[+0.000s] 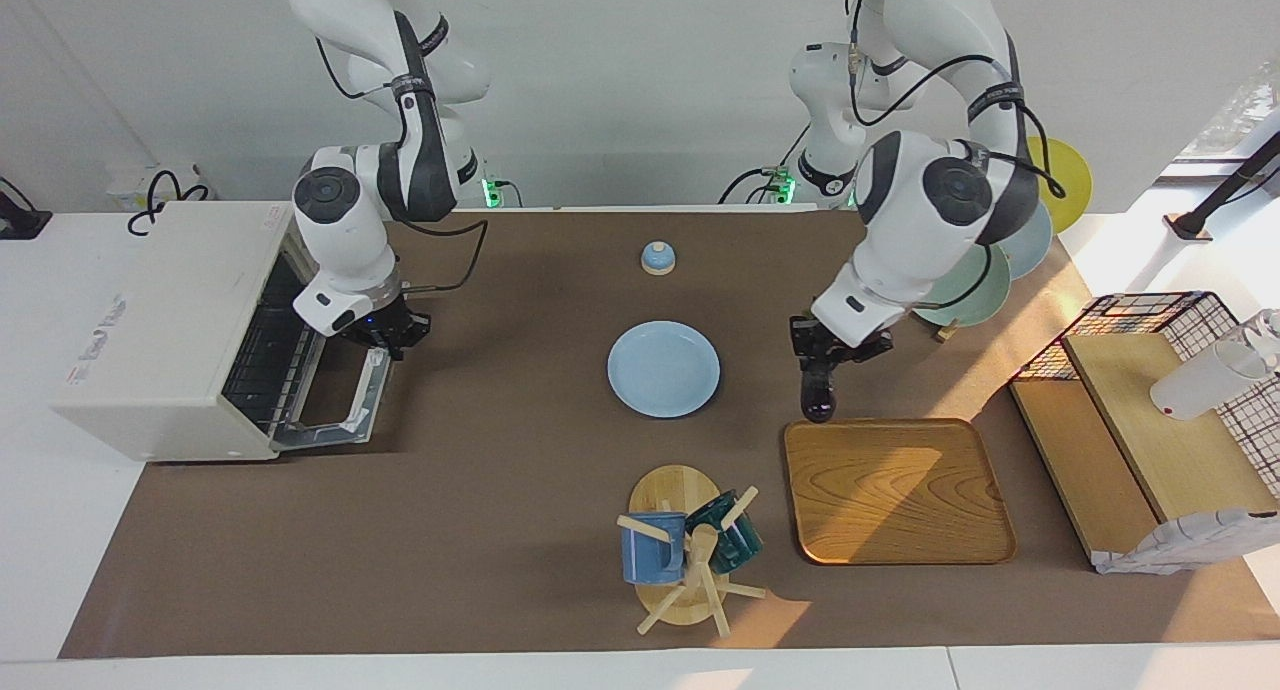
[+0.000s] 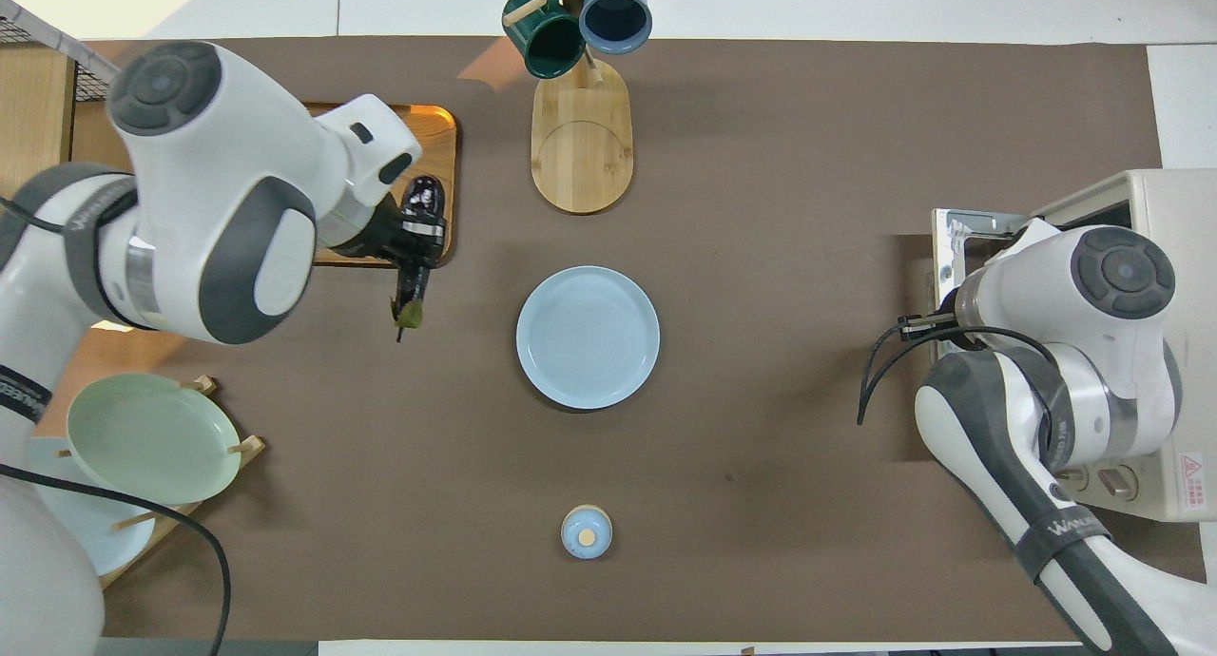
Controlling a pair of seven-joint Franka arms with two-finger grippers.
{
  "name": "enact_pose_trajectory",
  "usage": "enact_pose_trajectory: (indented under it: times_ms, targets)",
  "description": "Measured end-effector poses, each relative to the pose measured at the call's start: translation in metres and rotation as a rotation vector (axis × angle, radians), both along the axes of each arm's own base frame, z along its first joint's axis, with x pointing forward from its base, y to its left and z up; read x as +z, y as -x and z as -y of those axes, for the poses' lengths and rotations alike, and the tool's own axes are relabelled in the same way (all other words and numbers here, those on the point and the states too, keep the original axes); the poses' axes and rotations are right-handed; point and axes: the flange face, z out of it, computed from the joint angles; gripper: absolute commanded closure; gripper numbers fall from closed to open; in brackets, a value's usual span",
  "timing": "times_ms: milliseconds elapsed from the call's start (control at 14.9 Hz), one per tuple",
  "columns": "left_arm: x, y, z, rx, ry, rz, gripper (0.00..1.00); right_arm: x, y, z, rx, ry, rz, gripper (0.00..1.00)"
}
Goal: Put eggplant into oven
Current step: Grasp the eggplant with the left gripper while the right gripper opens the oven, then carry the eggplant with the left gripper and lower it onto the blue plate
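Brown-matted table [image 1: 480, 530] bears oven [image 1: 170, 340], tray [image 1: 895, 490], plate [image 1: 663, 368]

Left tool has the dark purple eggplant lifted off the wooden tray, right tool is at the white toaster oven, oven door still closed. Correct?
Not quite: the door of the white toaster oven is dropped open, as the facing view shows. The rest holds: the left tool holds the dark purple eggplant in the air, off the wooden tray, and the right tool is at the open door.

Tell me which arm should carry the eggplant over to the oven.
Left. The left gripper already holds the eggplant in the air beside the wooden tray. The right gripper is at the oven door, which hangs open.
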Motion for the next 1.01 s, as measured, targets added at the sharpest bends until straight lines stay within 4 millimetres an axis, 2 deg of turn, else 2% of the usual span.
enact_pose_trajectory:
  times_ms: [201, 403, 537, 604, 672, 739, 873, 940, 1007]
  targets:
    - [-0.019, 0.038, 0.053, 0.094, 0.020, -0.009, 1.00, -0.018, 0.014, -0.003, 0.000, -0.003, -0.011, 1.00]
    - [-0.058, 0.085, 0.098, 0.157, 0.045, 0.037, 1.00, -0.022, 0.018, -0.003, -0.013, -0.002, -0.019, 1.00]
    - [-0.084, 0.111, 0.118, 0.156, 0.042, 0.040, 1.00, -0.022, 0.019, -0.003, -0.026, -0.010, -0.020, 1.00]
    - [-0.092, 0.116, 0.123, 0.165, 0.046, 0.047, 1.00, -0.022, 0.019, -0.004, -0.039, -0.025, -0.021, 0.95]
    - [-0.099, 0.117, 0.127, 0.173, 0.051, 0.055, 1.00, -0.022, 0.019, -0.007, -0.046, -0.037, -0.022, 0.77]
    - [-0.105, 0.118, 0.131, 0.178, 0.054, 0.060, 1.00, -0.021, 0.019, -0.011, -0.038, -0.040, -0.022, 0.49]
    - [-0.118, 0.118, 0.136, 0.185, 0.058, 0.067, 1.00, -0.017, 0.019, -0.033, -0.004, -0.044, -0.010, 0.34]
    - [-0.124, 0.118, 0.138, 0.188, 0.059, 0.070, 1.00, -0.010, 0.017, -0.045, -0.005, -0.046, 0.004, 0.31]
    - [-0.129, 0.117, 0.139, 0.189, 0.060, 0.072, 1.00, -0.001, 0.014, -0.054, -0.015, -0.049, 0.024, 0.06]
